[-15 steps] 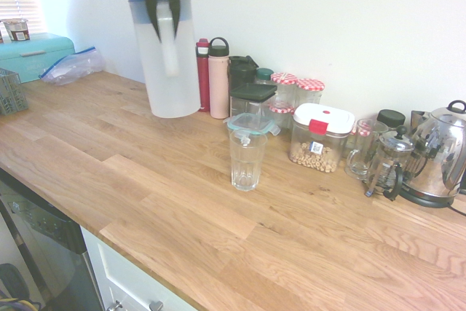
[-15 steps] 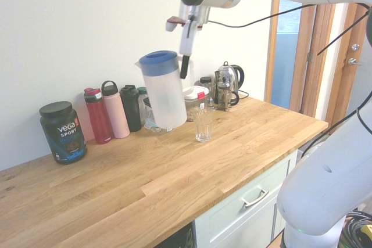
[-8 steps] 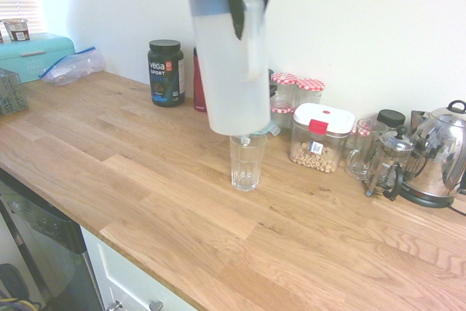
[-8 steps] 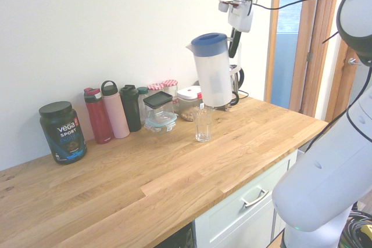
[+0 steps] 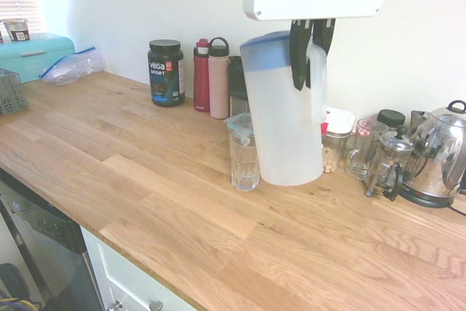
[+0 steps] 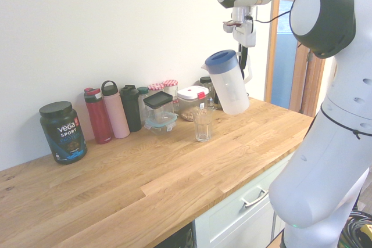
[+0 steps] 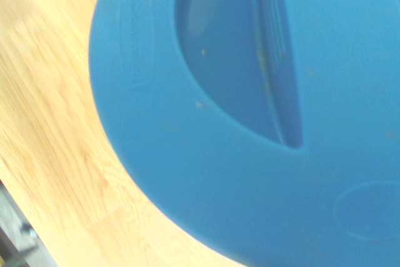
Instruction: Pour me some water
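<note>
The white arm's gripper (image 5: pixel 309 63) points straight down, its dark jaws clamped on the handle of a translucent white plastic pitcher with a blue lid (image 5: pixel 285 118), which hangs clear of the wooden surface (image 5: pixel 167 180) and leans slightly in the second exterior view (image 6: pixel 226 85). The pitcher is just beside a clear ribbed drinking glass (image 5: pixel 244 159) that stands upright on the surface. In the wrist view the blue lid (image 7: pixel 250 110) fills most of the picture above the wood grain. Along the wall stand a black protein tub (image 5: pixel 165 73), a red bottle (image 5: pixel 202 76) and a pink bottle (image 5: pixel 218 78). A glass mug (image 5: pixel 362 149), a French press (image 5: pixel 386 165) and a steel kettle (image 5: pixel 437 154) sit on the pitcher's other side.
</note>
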`<state>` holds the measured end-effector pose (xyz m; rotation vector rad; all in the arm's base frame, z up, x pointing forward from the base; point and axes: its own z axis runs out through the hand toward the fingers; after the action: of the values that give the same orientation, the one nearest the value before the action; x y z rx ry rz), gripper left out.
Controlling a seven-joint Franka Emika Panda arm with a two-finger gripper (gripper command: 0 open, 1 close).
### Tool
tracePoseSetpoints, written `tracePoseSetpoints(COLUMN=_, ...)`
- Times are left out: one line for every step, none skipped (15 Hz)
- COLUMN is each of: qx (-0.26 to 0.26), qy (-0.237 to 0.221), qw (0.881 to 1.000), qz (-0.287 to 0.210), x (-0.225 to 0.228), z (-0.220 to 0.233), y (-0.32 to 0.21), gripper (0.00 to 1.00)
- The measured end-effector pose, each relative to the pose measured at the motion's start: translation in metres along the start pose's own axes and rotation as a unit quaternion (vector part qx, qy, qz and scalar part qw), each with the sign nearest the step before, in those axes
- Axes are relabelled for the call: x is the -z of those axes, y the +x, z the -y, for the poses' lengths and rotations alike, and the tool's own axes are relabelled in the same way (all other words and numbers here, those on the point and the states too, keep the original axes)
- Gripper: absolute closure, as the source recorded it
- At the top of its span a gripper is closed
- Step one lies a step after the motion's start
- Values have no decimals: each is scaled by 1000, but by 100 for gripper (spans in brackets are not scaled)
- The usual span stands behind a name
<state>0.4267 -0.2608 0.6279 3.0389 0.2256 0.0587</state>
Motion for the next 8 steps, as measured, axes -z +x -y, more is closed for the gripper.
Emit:
tracePoseSetpoints(qx=7, qy=-11, qw=1000, qz=7, x=-11, z=5, y=5, gripper=100)
tracePoseSetpoints(qx=12, qy=-21, qw=1000, qz=14, x=-22, z=10, y=9, gripper=100)
tracePoseSetpoints(qx=17, qy=-29, qw=999, qz=22, x=-33, z=18, y=14, gripper=100)
tracePoseSetpoints(qx=21, qy=-39, qw=999, qz=30, x=-45, z=25, y=18, gripper=100)
tracePoseSetpoints(qx=25, qy=-52, qw=998, qz=37, x=-57, z=33, y=22, gripper=100)
tracePoseSetpoints(qx=28, qy=-65, qw=997, qz=43, x=-68, z=42, y=27, gripper=100)
tracePoseSetpoints(qx=30, qy=-77, qw=995, qz=49, x=-79, z=50, y=30, gripper=100)
tracePoseSetpoints(qx=32, qy=-88, qw=994, qz=53, x=-87, z=57, y=33, gripper=100)
